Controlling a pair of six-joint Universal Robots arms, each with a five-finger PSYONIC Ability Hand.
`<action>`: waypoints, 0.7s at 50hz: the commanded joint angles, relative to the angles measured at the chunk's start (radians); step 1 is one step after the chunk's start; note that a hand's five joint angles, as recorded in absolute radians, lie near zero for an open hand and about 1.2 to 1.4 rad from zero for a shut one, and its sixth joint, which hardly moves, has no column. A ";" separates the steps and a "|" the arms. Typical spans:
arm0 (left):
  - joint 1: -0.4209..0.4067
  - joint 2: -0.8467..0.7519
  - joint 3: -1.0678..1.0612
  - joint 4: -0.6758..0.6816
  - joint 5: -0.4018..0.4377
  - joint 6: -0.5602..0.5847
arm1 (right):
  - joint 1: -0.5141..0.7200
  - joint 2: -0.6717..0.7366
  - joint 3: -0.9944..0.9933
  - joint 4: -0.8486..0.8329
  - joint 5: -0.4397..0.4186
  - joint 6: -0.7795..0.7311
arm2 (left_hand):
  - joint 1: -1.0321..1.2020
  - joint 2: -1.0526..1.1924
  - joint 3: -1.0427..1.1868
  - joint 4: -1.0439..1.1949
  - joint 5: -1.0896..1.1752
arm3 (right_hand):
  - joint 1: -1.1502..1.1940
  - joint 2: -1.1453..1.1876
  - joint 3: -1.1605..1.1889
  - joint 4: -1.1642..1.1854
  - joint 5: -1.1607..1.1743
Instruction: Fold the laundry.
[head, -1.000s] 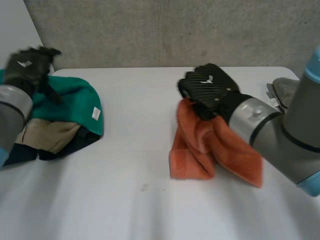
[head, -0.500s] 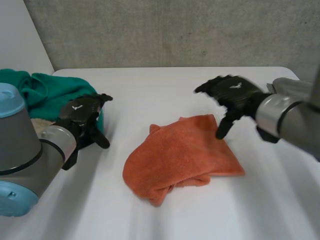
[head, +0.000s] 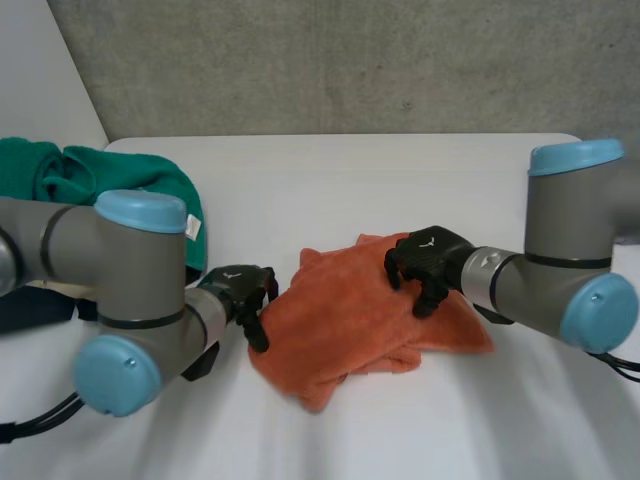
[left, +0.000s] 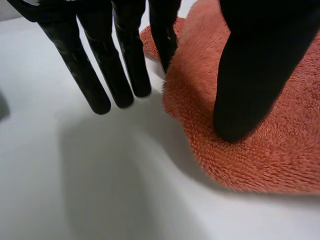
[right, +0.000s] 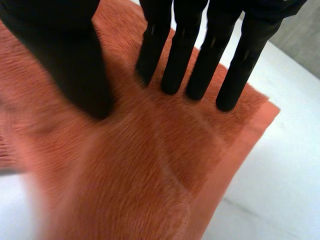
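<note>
Half a second after hovering, now pressing straight-fingered left hand (head: 240, 290) on the left edge of the orange towel (head: 350, 325) on the desk (head: 300, 180), right hand (head: 425, 262) half open, fingertips down, near its right corner, likely to spread it.

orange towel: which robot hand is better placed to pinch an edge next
Left, probably: the left robot hand straddles the towel edge, thumb on the cloth, fingers off it. The right robot hand is half open on top, fingertips down.
</note>
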 joint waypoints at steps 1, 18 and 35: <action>-0.040 -0.066 0.138 0.058 -0.052 0.009 | 0.023 0.055 -0.118 -0.154 0.087 0.025 | 0.577 0.646 0.651 0.647 0.651 | 0.453 0.415 0.428 0.426 0.454; -0.092 0.271 0.291 0.681 -0.157 0.224 | 0.016 -0.135 -0.246 -0.949 0.133 0.212 | 0.577 0.646 0.651 0.647 0.651 | 0.453 0.415 0.428 0.426 0.454; -0.234 0.170 -0.242 0.592 -0.293 0.164 | -0.064 -0.118 0.182 -0.597 0.061 0.022 | 0.577 0.646 0.651 0.647 0.651 | 0.453 0.415 0.428 0.426 0.454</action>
